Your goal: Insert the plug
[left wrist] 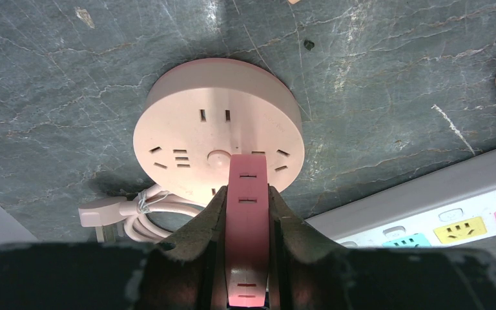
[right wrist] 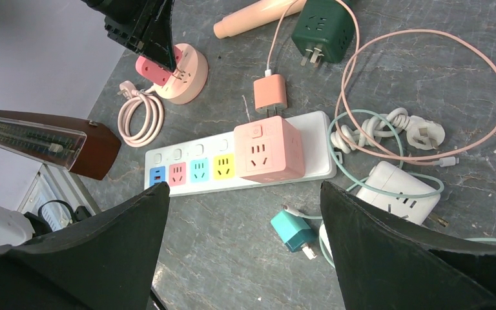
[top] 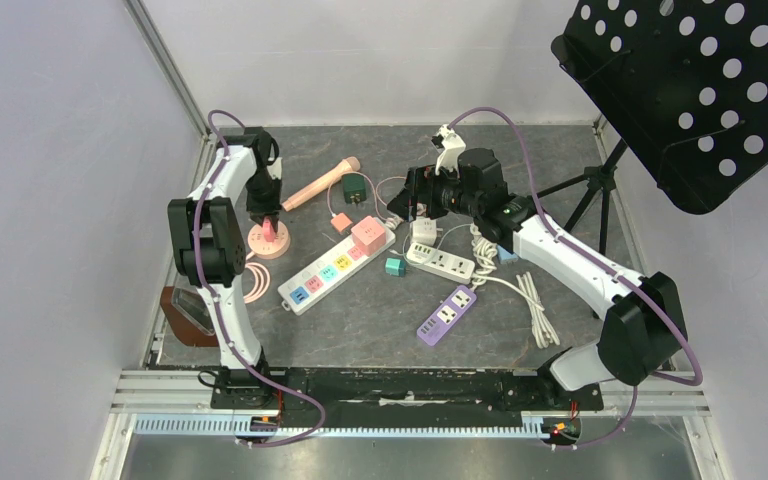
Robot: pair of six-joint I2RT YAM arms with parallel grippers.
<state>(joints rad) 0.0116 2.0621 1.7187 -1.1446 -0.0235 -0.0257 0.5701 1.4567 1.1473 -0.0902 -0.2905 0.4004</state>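
My left gripper (left wrist: 248, 194) is shut on a flat pink plug adapter (left wrist: 248, 213) and holds it against the top of a round pink socket hub (left wrist: 187, 135). In the top view the left gripper (top: 268, 228) stands over the hub (top: 269, 243) at the left of the table. The right wrist view shows the adapter (right wrist: 152, 70) sitting on the hub (right wrist: 187, 77). My right gripper (right wrist: 242, 219) is open and empty, held above the table over a teal charger (right wrist: 294, 230); in the top view it (top: 412, 203) is near the middle.
A white power strip (top: 335, 268) with coloured sockets carries a large pink cube (top: 368, 234). Nearby lie a green cube adapter (top: 355, 187), a pink handle (top: 320, 184), a white strip (top: 442, 263), a purple strip (top: 447, 314), loose cables and a brown metronome (top: 182, 314).
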